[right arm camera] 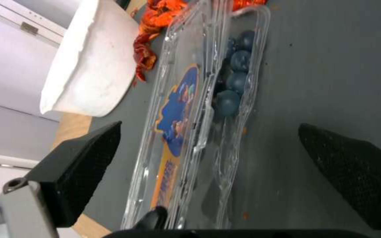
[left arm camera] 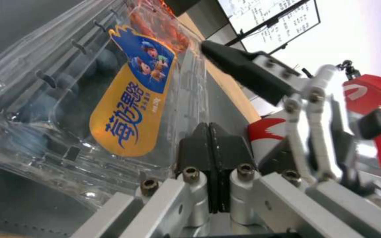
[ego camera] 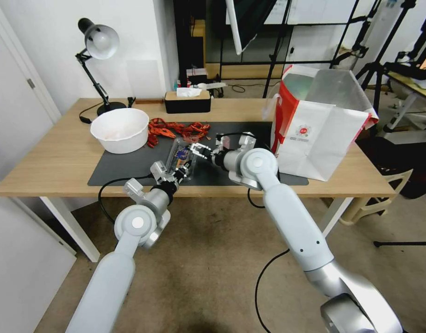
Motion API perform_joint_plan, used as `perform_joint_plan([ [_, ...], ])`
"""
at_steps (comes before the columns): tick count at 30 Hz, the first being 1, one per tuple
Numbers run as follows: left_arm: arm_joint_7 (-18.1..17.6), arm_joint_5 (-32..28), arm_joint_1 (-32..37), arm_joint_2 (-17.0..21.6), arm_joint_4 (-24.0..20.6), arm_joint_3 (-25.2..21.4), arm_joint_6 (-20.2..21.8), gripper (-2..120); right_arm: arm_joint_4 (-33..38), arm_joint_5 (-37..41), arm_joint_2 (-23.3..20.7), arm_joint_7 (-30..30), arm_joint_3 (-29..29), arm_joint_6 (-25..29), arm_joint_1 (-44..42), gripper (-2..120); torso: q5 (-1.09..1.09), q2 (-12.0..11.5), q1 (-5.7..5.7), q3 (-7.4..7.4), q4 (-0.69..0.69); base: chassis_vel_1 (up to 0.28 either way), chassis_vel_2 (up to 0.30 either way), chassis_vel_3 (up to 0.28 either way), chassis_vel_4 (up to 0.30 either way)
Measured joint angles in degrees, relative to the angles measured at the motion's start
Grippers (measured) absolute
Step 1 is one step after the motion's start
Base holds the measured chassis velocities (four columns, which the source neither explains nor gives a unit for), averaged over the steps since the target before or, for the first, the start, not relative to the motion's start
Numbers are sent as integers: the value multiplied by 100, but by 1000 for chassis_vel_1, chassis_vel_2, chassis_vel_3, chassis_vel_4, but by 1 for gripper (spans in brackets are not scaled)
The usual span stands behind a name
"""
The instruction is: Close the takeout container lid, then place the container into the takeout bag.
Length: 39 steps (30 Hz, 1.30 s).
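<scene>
From the head view, the takeout container (ego camera: 181, 159) stands near the front edge of the dark mat (ego camera: 129, 167) on the wooden surface (ego camera: 51, 157), between the white bowl (ego camera: 120, 130) and the takeout bag (ego camera: 320, 126), which stands upright and open-mouthed well to its right. The left hand (ego camera: 169, 176) meets the box at its near end and the right hand (ego camera: 200, 151) reaches in from the other side. In the left wrist view the left hand (left arm camera: 209, 145) has its dark pads pressed flat together just beside the clear plastic; whether a thin flange is pinched between them cannot be told. The lid (left arm camera: 124, 99), with its orange and blue label (left arm camera: 131, 109), lies close over the tray with a gap left along the edge, so it looks not yet snapped home. In the right wrist view the right hand (right arm camera: 212, 158) is spread wide, its pads either side of the box and touching nothing, with blueberries (right arm camera: 232, 86) showing in the tray. I judge the box light, thin-walled and springy, slick to rubber pads and easily buckled; the fruit would bruise. A gentle hold across the stiffer ribbed rim seems safest, pressing the lid near its clasp edge.
</scene>
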Motion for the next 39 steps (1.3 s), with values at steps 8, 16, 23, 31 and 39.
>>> perform_joint_plan([
  [8,12,36,47,-11,5,9,-21,0,-337,13,72,-29,-81,-37,234,100,0,0,0,-1,0,0,0,0,0],
  [16,14,47,33,-5,7,13,-35,0,-553,12,129,-97,-175,-116,344,100,0,0,0,0,-1,0,0,0,0],
  [23,23,48,47,-1,8,-11,-44,0,-705,-26,279,-104,-217,-131,413,96,0,0,0,-1,-1,0,0,0,0],
  [31,26,40,68,7,-27,-27,-59,0,-813,-36,348,-60,-267,-166,474,68,0,0,0,0,1,0,0,0,0],
  [39,57,-2,97,33,-65,-60,-101,0,-852,-33,373,-31,-259,-178,484,39,0,0,0,0,1,0,0,0,0],
])
